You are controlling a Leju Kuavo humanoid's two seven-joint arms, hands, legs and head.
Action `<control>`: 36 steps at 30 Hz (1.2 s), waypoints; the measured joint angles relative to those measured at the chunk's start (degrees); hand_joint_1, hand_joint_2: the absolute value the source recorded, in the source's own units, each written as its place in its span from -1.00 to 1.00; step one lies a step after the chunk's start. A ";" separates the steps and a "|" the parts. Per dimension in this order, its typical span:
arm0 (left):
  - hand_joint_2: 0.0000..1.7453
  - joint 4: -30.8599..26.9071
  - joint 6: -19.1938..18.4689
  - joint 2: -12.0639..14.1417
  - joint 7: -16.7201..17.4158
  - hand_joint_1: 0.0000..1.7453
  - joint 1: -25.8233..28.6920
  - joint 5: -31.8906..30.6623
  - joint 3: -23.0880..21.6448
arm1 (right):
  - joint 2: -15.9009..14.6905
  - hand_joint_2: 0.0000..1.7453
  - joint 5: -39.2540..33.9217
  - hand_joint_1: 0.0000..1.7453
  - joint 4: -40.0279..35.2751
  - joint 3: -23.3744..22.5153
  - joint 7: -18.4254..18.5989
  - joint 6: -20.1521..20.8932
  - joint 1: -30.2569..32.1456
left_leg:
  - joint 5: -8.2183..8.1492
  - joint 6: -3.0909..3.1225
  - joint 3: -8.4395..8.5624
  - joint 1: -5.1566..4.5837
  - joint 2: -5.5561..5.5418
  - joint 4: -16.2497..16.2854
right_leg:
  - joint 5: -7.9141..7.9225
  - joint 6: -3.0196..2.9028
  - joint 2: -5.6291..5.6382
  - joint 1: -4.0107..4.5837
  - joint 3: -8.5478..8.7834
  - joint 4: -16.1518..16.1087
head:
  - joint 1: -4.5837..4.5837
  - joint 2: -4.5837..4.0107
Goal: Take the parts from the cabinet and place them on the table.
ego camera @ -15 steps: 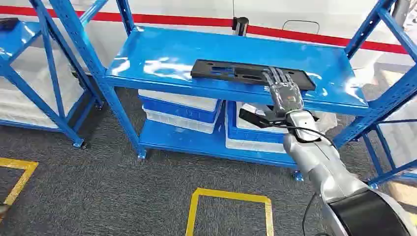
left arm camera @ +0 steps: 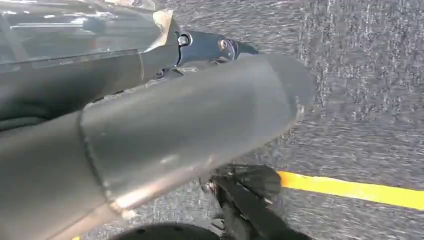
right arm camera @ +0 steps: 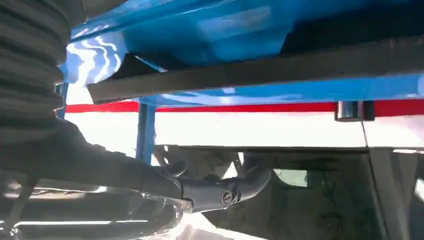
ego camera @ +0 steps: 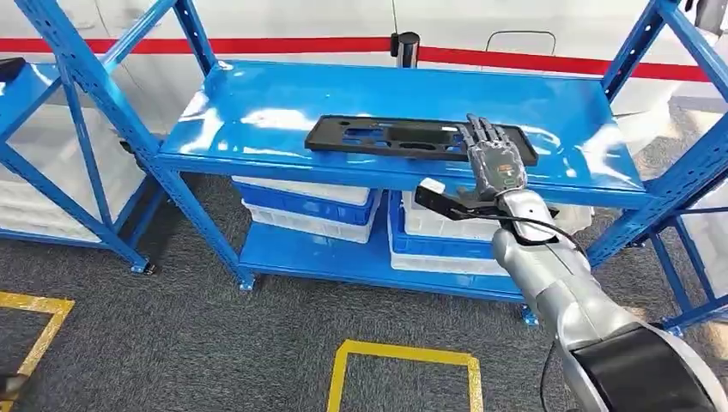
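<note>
Glossy blue metal shelf (ego camera: 257, 94) bears flat black slotted part (ego camera: 386, 137); right robot hand (ego camera: 496, 165) at its right end, fingers extended

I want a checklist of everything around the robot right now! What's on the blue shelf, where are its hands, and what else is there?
Surface: blue metal shelf, top level glossy with glare.
Job's things: one flat black part lies on the top level, near the front edge.
Clutter: white and blue bins stacked on the lower level.
Hands: right hand reaches to the black part's right end with fingers spread over it; a grip cannot be confirmed. Left hand hangs low over the floor; its fingers are too blurred to judge.
Cables: black cable loops along the right wrist.
Surroundings: grey carpet with yellow floor markings, white vehicle behind a red barrier belt, another blue rack at the left.
</note>
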 joint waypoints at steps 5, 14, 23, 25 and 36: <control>-1.00 0.09 0.02 0.18 0.13 -1.00 0.40 0.13 0.00 | 0.50 1.00 0.00 -1.00 0.09 0.00 -0.07 -0.09 0.49 | 15.81 2.20 0.61 -0.80 0.03 -16.27 | -3.97 0.42 0.25 -0.11 4.03 -0.42 | 0.11 0.00; -1.00 0.31 0.04 0.20 -0.68 -1.00 0.03 0.17 0.02 | 0.55 1.00 0.02 -0.94 0.29 -0.20 -0.13 -0.26 0.62 | 11.95 4.77 8.11 -1.26 -0.32 -21.76 | -5.24 2.38 0.18 0.60 -2.87 11.86 | -0.55 0.00; -1.00 0.44 -0.79 -0.22 -3.91 -1.00 0.06 0.59 0.02 | -0.28 1.00 -1.88 1.00 0.61 -0.89 -2.62 -0.57 2.10 | 7.68 2.68 11.91 -1.58 -1.45 -21.28 | 6.46 2.27 -0.22 0.78 -4.61 -2.56 | -0.67 0.00; -1.00 0.44 -0.79 -0.17 -3.95 -1.00 0.17 0.61 0.02 | -0.39 1.00 -2.01 0.74 0.59 -1.12 -2.78 -0.59 1.93 | 7.49 3.74 11.71 -1.58 -1.43 -20.84 | 6.84 2.05 -0.06 0.47 -4.71 -2.51 | -0.69 0.00; -1.00 0.44 -3.45 -0.33 -13.56 -1.00 -0.01 1.29 0.02 | -1.49 1.00 -3.17 1.00 -0.09 -1.36 -4.88 -0.98 1.62 | 7.12 3.38 12.48 -1.15 -0.82 -21.61 | 6.44 1.16 0.50 1.24 -4.43 -2.55 | -0.70 0.00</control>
